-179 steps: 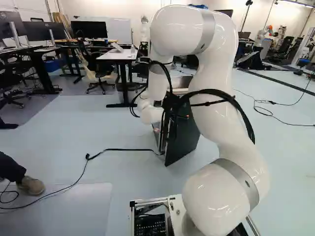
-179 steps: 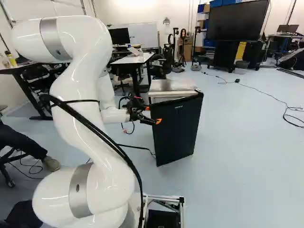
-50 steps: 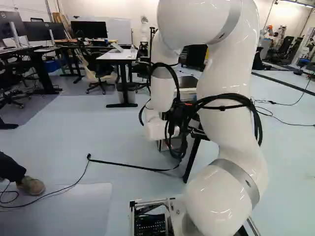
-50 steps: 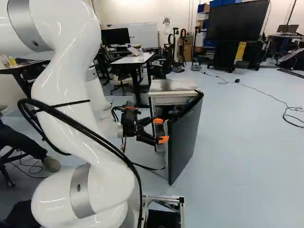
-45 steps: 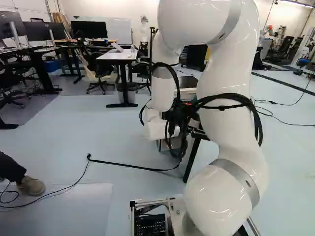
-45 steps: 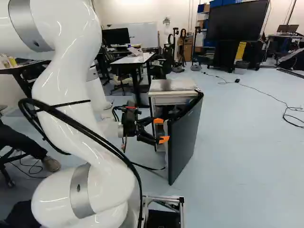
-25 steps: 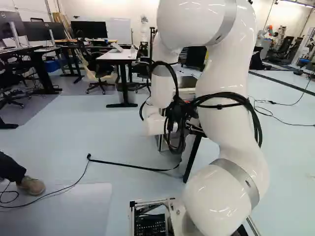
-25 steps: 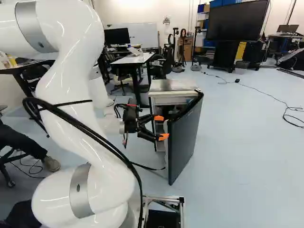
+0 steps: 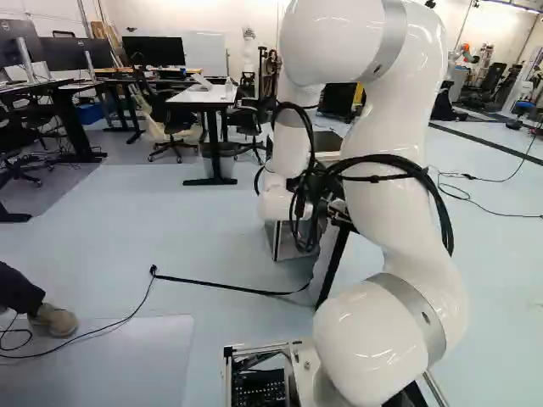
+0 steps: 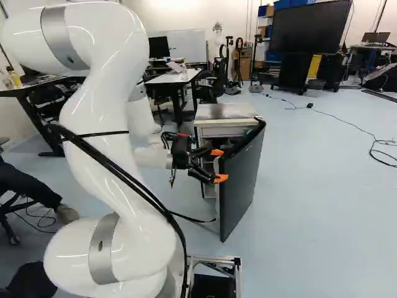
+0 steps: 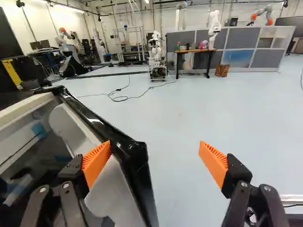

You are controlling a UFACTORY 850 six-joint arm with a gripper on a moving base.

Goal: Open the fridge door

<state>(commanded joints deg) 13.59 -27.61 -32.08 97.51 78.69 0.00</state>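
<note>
At the left of the right base view rises the white arm (image 10: 93, 118), with a white-topped desk (image 10: 173, 78) far beyond it. Right of the arm, the tool (image 10: 220, 165) is released, its orange pads (image 11: 96, 163) spread wide; one is close to the door's inner side, though contact cannot be told. The fridge (image 10: 226, 112) stands on the floor (image 10: 316, 230), its dark door (image 10: 240, 186) partly open towards the near side. Far right is a big screen (image 10: 302, 28).
</note>
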